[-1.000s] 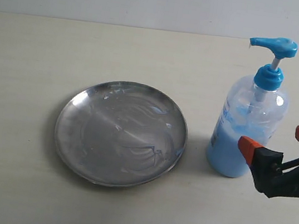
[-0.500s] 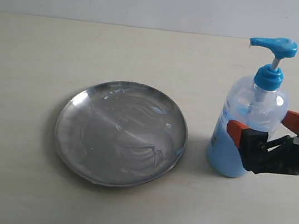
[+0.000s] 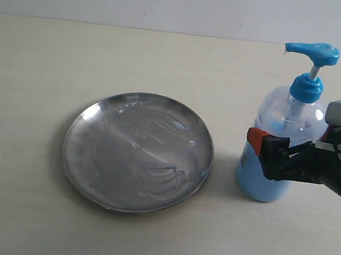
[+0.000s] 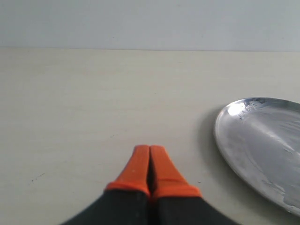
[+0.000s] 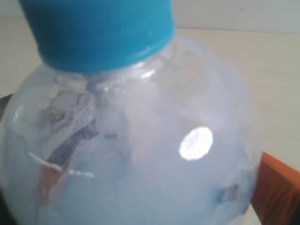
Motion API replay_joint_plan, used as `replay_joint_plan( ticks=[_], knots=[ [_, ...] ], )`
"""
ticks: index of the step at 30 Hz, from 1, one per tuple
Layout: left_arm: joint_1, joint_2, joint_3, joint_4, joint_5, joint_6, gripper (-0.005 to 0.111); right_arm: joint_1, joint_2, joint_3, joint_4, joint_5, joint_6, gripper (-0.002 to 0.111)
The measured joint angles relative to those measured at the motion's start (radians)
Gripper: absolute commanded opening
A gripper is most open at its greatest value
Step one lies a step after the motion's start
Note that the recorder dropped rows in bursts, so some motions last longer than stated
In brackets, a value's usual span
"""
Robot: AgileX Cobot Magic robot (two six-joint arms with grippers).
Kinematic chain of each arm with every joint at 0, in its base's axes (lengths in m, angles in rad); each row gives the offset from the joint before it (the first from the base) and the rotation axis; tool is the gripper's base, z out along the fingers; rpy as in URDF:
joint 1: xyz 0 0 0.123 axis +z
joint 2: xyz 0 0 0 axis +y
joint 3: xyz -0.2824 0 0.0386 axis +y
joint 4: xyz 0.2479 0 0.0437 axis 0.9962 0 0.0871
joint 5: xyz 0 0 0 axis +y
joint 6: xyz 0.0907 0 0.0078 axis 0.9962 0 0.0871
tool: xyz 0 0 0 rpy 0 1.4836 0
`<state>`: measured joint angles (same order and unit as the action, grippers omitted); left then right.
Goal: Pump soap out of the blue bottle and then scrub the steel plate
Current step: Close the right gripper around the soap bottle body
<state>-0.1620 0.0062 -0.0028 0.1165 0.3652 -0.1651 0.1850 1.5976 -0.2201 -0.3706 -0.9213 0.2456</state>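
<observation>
Steel, shiny and streaked with smears, the steel plate [image 3: 128, 153] lies flat on the pale bench [image 3: 41, 50] a little toward 9 o'clock of the scene's middle in the exterior view. At its 3 o'clock, close to the rim but apart from it, the blue bottle [image 3: 288, 116] stands upright, its bright blue pump head raised and the spout pointing toward 9 o'clock. The soap [image 3: 255, 184] fills the lower part of the clear body, with cloudy film higher up the wall. The right end effector [image 3: 287, 140] reaches in from the 3 o'clock edge and straddles the bottle at mid-height: one orange-tipped finger crosses the near side of the body, the other is hidden behind it. The right wrist view shows the bottle's shoulder and collar filling the frame, with an orange pad right at the wall, yet whether the pads press it cannot be told. The left end effector [image 4: 149, 161] is closed with its orange tips together, holding nothing, well above bare bench, with the plate's rim nearby but apart.
</observation>
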Motion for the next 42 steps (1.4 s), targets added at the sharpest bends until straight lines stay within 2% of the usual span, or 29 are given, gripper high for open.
replay_joint_plan(
  ticks=[1,2,3,4,5,6,7,10,11,42],
  knots=[
    [0.000,0.000,0.000,0.000,0.000,0.000,0.000,0.000,0.022,-0.009,-0.002,-0.019,0.000,0.095],
    [0.000,0.000,0.000,0.000,0.000,0.000,0.000,0.000,0.034,-0.009,-0.002,-0.029,0.000,0.084],
    [0.000,0.000,0.000,0.000,0.000,0.000,0.000,0.000,0.055,-0.009,-0.009,-0.056,0.000,0.077],
    [0.000,0.000,0.000,0.000,0.000,0.000,0.000,0.000,0.060,-0.009,-0.009,-0.068,-0.007,0.065],
    [0.000,0.000,0.000,0.000,0.000,0.000,0.000,0.000,0.074,-0.013,-0.009,-0.088,-0.011,0.060],
    [0.000,0.000,0.000,0.000,0.000,0.000,0.000,0.000,0.080,-0.013,-0.009,-0.095,-0.016,0.049],
    [0.000,0.000,0.000,0.000,0.000,0.000,0.000,0.000,0.092,-0.013,-0.007,-0.114,-0.021,0.044],
    [0.000,0.000,0.000,0.000,0.000,0.000,0.000,0.000,0.109,-0.013,-0.003,-0.140,-0.025,0.003],
    [0.000,0.000,0.000,0.000,0.000,0.000,0.000,0.000,0.109,-0.013,-0.003,-0.140,-0.025,0.000],
    [0.000,0.000,0.000,0.000,0.000,0.000,0.000,0.000,0.115,-0.098,-0.102,-0.052,-0.104,0.000]
  ],
)
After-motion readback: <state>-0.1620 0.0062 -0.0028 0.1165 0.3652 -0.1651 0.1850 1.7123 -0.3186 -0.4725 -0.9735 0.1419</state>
